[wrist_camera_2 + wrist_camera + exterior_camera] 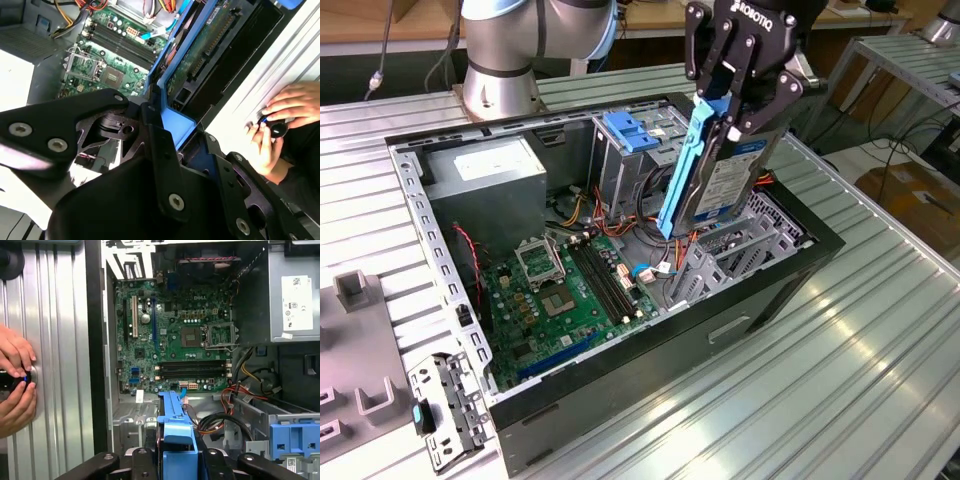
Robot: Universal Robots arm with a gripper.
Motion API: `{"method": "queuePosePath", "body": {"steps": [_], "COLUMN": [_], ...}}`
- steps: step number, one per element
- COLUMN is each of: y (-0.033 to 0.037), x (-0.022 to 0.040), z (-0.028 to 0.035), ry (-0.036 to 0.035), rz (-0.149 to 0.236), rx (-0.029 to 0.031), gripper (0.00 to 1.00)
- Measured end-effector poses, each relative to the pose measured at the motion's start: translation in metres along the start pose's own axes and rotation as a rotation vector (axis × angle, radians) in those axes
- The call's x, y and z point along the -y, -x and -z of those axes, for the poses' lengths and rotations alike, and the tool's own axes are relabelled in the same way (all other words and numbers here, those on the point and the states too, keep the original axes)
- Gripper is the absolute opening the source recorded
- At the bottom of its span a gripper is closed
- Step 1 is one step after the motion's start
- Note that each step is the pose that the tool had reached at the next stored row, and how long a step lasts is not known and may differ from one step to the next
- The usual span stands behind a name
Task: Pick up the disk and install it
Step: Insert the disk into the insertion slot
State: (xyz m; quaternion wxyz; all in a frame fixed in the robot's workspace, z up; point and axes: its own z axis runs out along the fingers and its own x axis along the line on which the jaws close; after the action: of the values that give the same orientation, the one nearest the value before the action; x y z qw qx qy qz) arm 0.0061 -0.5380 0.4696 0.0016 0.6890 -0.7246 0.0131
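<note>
the pickup looks done: the gripper (730, 108) is clamped on the disk (722, 185), held on edge over the open computer case (620, 388), apparently not yet seated in a bay

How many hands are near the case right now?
2. One hand and the other hand sit together on a small dark object, over the ribbed table beside the case. Others may be hidden.

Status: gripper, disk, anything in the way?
Gripper shut on disk. Disk on edge, tilted, over open case, not seated. Cables close below. Person's hands beside case.
</note>
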Motion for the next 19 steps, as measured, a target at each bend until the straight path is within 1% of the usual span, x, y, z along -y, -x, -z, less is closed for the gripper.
{"method": "queuePosePath", "body": {"steps": [2,3,4,6,7,15,17,18,19], "y": [-0.0034,-0.006,-0.01,-0.0138,-0.0146,-0.0155,-0.0155,-0.0153,-0.0151], "x": [0.0021,0.0024,0.0028,0.0032,0.0031,0.0034,0.0063,0.0088,0.0128], "z": [-0.0005,-0.0005,-0.0008,-0.001,-0.0011,-0.0018,-0.0031,-0.0038,-0.0049], "ry": [-0.0001,-0.0001,-0.0002,-0.0003,-0.0003,-0.0003,-0.0003,-0.0004,-0.0005], "rz": [0.0,0.0,0.0,0.0,0.0,0.0,0.0,0.0,0.0], "rx": [-0.0016,-0.0025,-0.0034,-0.0054,-0.0054,-0.0058,-0.0071,-0.0077,-0.0081], "gripper": [0.37,0.37,0.37,0.37,0.37,0.37,0.37,0.37,0.37]}}
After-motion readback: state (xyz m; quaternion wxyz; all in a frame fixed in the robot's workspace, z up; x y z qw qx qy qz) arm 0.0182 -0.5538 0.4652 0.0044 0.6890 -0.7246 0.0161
